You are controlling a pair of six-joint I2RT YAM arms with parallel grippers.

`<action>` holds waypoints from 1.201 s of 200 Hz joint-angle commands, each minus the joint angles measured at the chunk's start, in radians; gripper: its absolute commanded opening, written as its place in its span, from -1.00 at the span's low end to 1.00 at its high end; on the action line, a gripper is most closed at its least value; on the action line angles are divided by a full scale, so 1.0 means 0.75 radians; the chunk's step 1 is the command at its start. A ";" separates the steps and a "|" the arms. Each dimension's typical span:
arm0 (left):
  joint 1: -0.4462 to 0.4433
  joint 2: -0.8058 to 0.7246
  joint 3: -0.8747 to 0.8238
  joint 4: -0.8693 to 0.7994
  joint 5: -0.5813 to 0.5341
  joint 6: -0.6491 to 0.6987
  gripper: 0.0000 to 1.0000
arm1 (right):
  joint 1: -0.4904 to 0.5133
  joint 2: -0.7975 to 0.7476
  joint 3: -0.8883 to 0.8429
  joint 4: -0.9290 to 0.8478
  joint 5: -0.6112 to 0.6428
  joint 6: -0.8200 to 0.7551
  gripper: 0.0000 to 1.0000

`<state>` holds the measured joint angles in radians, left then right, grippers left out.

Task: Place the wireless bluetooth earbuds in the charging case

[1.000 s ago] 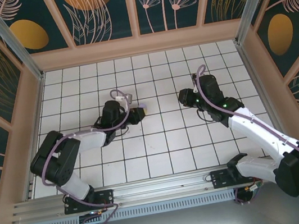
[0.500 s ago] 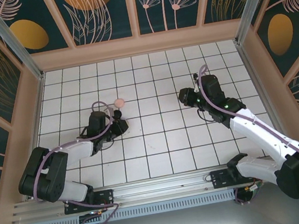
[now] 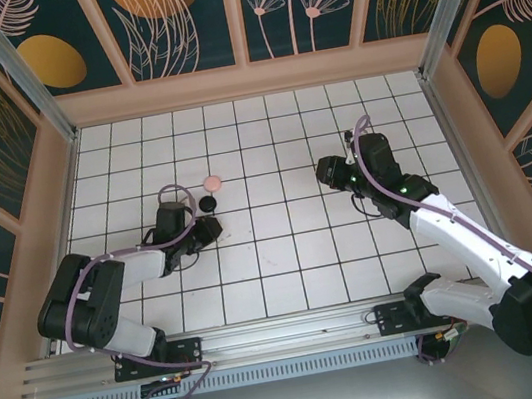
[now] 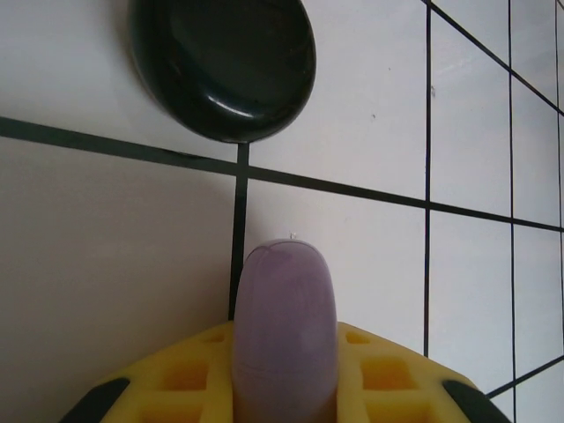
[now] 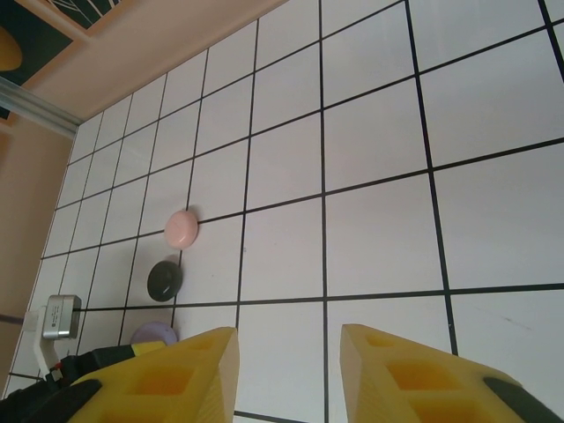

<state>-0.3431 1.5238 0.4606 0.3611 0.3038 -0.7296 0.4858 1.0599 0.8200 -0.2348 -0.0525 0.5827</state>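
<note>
Three closed round charging cases show. The pink case (image 3: 212, 183) (image 5: 181, 228) and the black case (image 3: 208, 204) (image 4: 225, 62) (image 5: 165, 279) lie on the white tiles left of centre. My left gripper (image 3: 208, 231) (image 4: 284, 339) is low over the table, shut on the lavender case (image 4: 284, 317) (image 5: 154, 333), just short of the black one. On the right side my right gripper (image 3: 325, 172) (image 5: 289, 352) hangs open above bare tile with nothing between its yellow fingers. The earbuds are out of view.
The white gridded table (image 3: 284, 247) is walled by a wooden frame (image 3: 247, 81) at the back and both sides. A metal rail (image 3: 267, 336) runs along the near edge by the arm bases.
My left arm has drawn back left and toward the near edge with the lavender case. That uncovered first the pink case, then the black one. The right arm has barely moved.
</note>
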 commanded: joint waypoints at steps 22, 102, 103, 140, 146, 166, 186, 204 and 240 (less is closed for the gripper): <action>0.028 0.040 0.044 -0.173 -0.090 0.046 -0.30 | 0.004 -0.025 0.052 0.004 0.014 -0.016 -0.09; 0.041 -0.092 0.088 -0.379 -0.217 0.098 0.14 | 0.001 -0.018 0.091 -0.012 0.015 -0.041 0.39; 0.041 -0.095 0.090 -0.383 -0.218 0.099 0.15 | 0.002 -0.018 0.091 -0.013 0.016 -0.041 0.40; 0.054 -0.193 0.144 -0.529 -0.300 0.155 0.45 | 0.001 -0.019 0.110 -0.018 0.017 -0.047 0.47; 0.056 -0.204 0.155 -0.551 -0.312 0.162 0.51 | 0.001 -0.019 0.113 -0.019 0.017 -0.047 0.47; 0.059 -0.224 0.189 -0.613 -0.345 0.184 0.61 | 0.001 -0.018 0.125 -0.022 0.015 -0.053 0.49; 0.059 -0.246 0.229 -0.662 -0.384 0.202 0.97 | 0.001 -0.018 0.137 -0.030 0.021 -0.059 0.54; 0.059 -0.275 0.267 -0.704 -0.433 0.222 0.97 | 0.001 -0.017 0.148 -0.039 0.026 -0.066 0.57; 0.060 -0.326 0.370 -0.799 -0.539 0.269 0.98 | -0.003 -0.012 0.182 -0.073 0.056 -0.088 0.69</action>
<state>-0.3054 1.3182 0.6731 -0.1539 -0.0162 -0.5751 0.4858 1.0588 0.9051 -0.2539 -0.0441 0.5457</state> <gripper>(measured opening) 0.987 0.835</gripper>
